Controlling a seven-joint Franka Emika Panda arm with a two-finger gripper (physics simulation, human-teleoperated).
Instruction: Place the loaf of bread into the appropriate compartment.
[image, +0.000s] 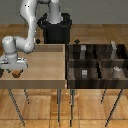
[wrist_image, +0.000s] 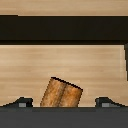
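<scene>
The loaf of bread (wrist_image: 61, 94), one golden-brown chunk, lies on the light wooden table (image: 42, 67) near the edge at the exterior view's left, directly under the gripper (image: 16, 71). In the wrist view it sits tilted between the two fingertips (wrist_image: 20, 103), which stand spread on either side with a gap to each, so the jaws are open and nothing is pinched; this placement suggests alignment for a grasp. One arm (image: 20, 44) reaches down over it. At the exterior view's right stands one dark compartmented tray (image: 97, 65), well apart from the loaf; its cells hold several small grey and white objects, about four, though blur prevents a firm count.
</scene>
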